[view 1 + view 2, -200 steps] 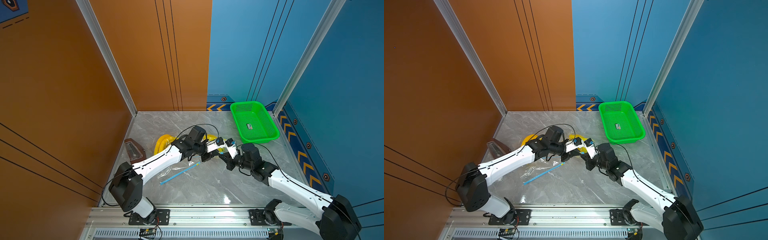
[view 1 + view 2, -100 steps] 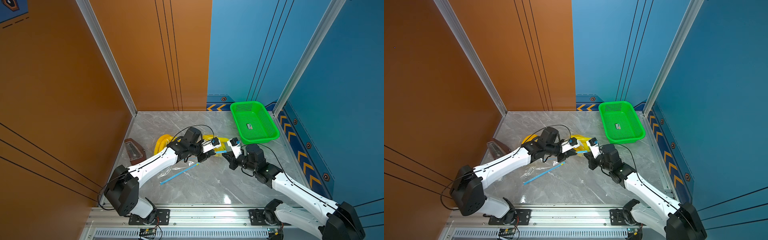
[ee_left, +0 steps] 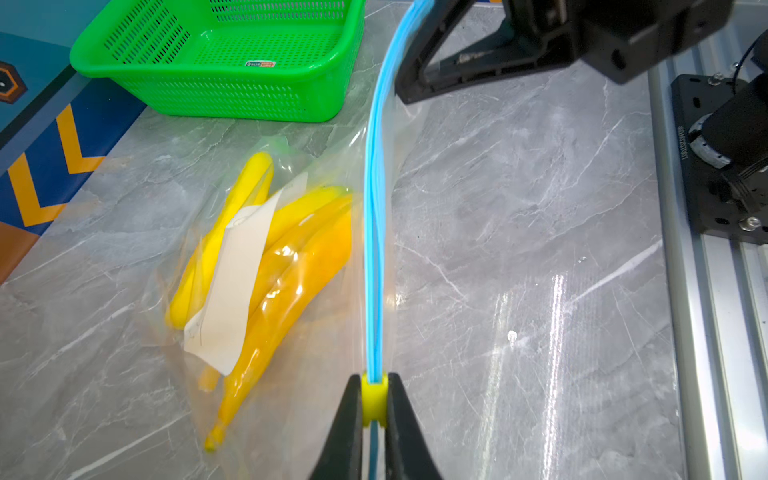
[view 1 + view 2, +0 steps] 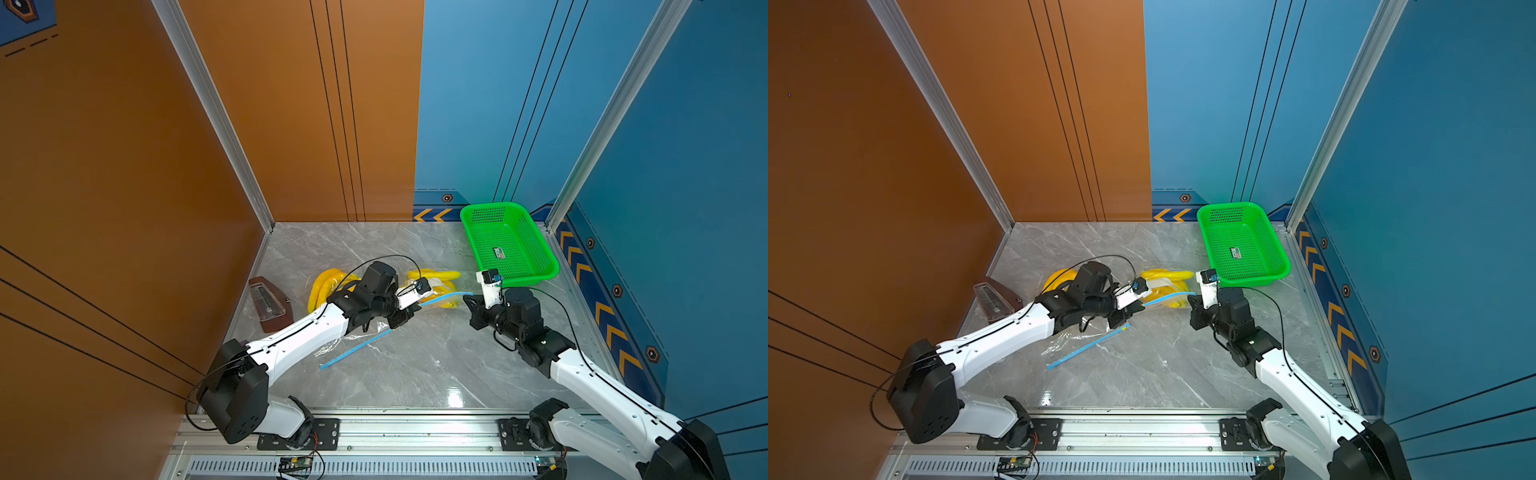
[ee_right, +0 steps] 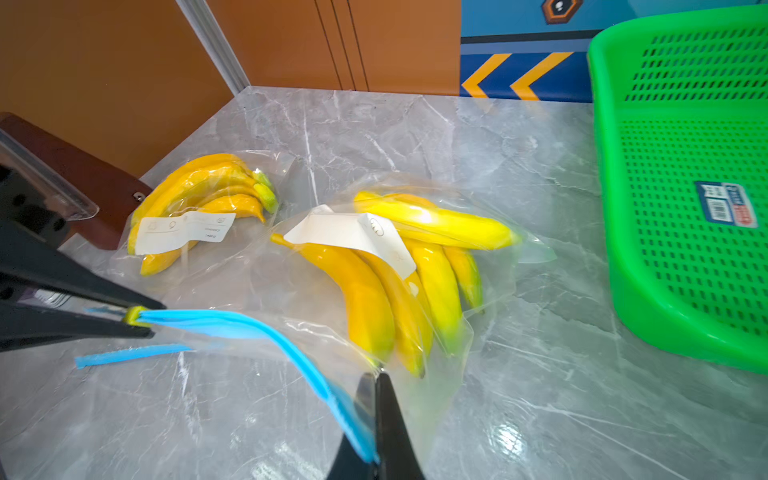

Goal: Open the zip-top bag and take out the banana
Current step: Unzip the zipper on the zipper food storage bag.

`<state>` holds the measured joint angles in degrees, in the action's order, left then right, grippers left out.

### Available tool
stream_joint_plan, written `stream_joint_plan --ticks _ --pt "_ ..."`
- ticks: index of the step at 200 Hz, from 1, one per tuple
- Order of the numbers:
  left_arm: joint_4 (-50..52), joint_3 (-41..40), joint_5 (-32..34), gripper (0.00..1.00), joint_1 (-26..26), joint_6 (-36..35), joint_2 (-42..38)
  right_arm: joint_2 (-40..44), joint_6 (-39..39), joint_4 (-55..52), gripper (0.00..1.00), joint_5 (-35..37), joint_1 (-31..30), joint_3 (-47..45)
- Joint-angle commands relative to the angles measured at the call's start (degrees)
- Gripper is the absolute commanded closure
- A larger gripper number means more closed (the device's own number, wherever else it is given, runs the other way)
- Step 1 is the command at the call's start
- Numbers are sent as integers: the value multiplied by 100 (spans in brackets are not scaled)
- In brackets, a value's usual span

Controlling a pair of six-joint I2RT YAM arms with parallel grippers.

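Marble tabletop [image 4: 415,374] — left hand [image 3: 374,384], right hand [image 5: 376,380] pinch blue seal [image 3: 374,249] of clear zip-top bag [image 5: 316,282].

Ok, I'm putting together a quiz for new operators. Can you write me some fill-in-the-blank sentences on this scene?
The left gripper is shut on the ____ slider.
The right gripper pinches the ____ zip strip.
The bananas lie ____ the zip-top bag.
Missing words: yellow; blue; inside.

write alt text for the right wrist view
The right hand and left hand pinch opposite ends of the blue zip of a clear bag holding bananas, the left on its yellow slider. A second bagged bunch lies beyond, a green basket nearby, on a marble table.
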<state>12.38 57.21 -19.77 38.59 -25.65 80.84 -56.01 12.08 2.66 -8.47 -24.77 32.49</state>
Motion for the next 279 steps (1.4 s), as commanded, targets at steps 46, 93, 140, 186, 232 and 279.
stream_joint_plan --ticks 46,93,140,186,232,279 --pt "239 -415 651 92 59 249 -294 34 532 105 100 736 534 -55" --pt "238 -578 768 91 113 290 -521 -9 577 91 100 837 578 -72" --pt "247 -729 825 91 123 262 -602 -77 592 67 100 931 597 -67" --pt "247 -770 884 90 153 232 -683 -104 629 69 100 1024 597 -65" --pt "248 -711 767 76 171 282 -718 -103 582 133 100 819 594 -88" --pt "260 138 587 31 129 1452 -520 63 462 142 100 578 244 -254"
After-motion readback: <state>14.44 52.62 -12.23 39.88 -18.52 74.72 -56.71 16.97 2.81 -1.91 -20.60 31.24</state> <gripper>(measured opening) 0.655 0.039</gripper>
